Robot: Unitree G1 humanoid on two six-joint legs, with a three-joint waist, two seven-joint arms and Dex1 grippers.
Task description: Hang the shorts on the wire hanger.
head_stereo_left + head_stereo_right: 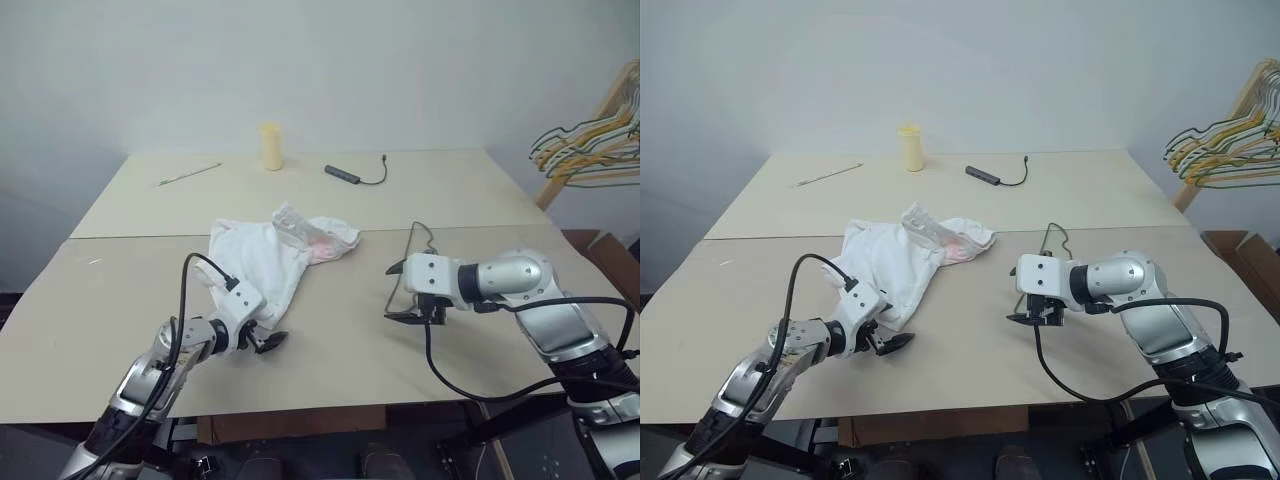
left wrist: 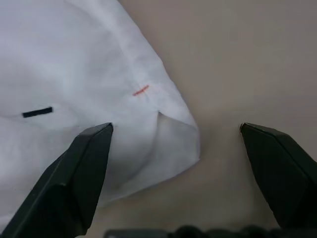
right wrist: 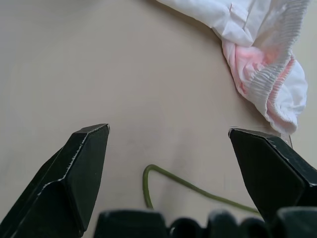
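The left gripper (image 2: 176, 136) is hanging with jaws apart right over the near hem corner of the shorts (image 1: 262, 255), crumpled mid-table, while the right gripper (image 3: 168, 136), also spread, is hovering above the wire hanger (image 3: 188, 186), well to their right.

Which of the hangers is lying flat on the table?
The wire hanger, thin and grey-olive, lies on the table beneath the right gripper. The coloured hangers hang from a wooden rack.

Both arms (image 1: 520, 290) are clad in silver-grey shells with white wrist blocks (image 1: 432, 274). Black cables (image 1: 190, 290) are looped along them. Each gripper (image 1: 262, 343) is ended by two black wedge-shaped fingers (image 2: 74, 178).
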